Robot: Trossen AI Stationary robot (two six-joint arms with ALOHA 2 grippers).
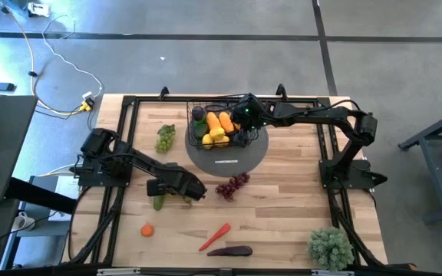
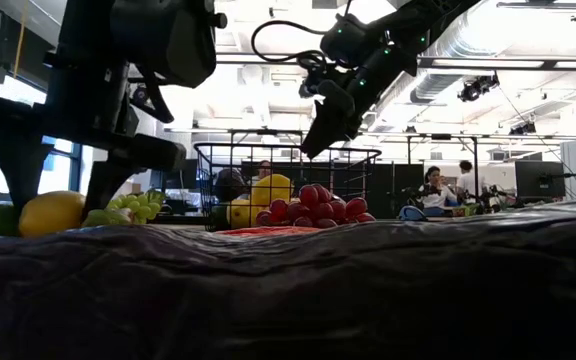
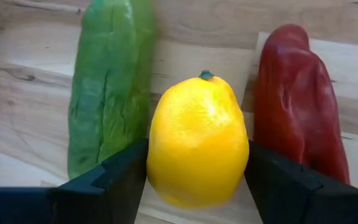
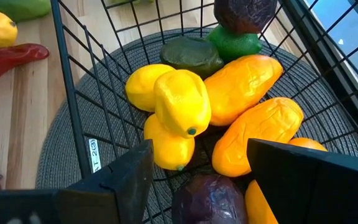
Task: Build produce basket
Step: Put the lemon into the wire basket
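The black wire basket (image 1: 215, 126) stands on the grey round mat (image 1: 232, 153) and holds lemons (image 4: 182, 102), orange pieces (image 4: 247, 87) and dark green and purple ones. My right gripper (image 4: 201, 180) hangs open just above them, touching nothing. My left gripper (image 1: 189, 192) points down at the table's near left, open, one finger on each side of a lemon (image 3: 197, 149). That lemon lies on the wood between a green cucumber (image 3: 107, 87) and a red pepper (image 3: 300, 102). My left gripper comes at the lemon from above. Its fingers (image 3: 126, 177) stand close against the lemon's two long sides (image 3: 154, 155), and I cannot tell whether they touch. The lemon rests on the table (image 2: 51, 212).
Green grapes (image 1: 165, 138) lie left of the basket and purple grapes (image 1: 232, 185) in front of the mat. Near the front edge are a small orange fruit (image 1: 147, 229), a red chilli (image 1: 215, 237) and an eggplant (image 1: 230, 251). A potted plant (image 1: 330, 247) stands at the near right corner.
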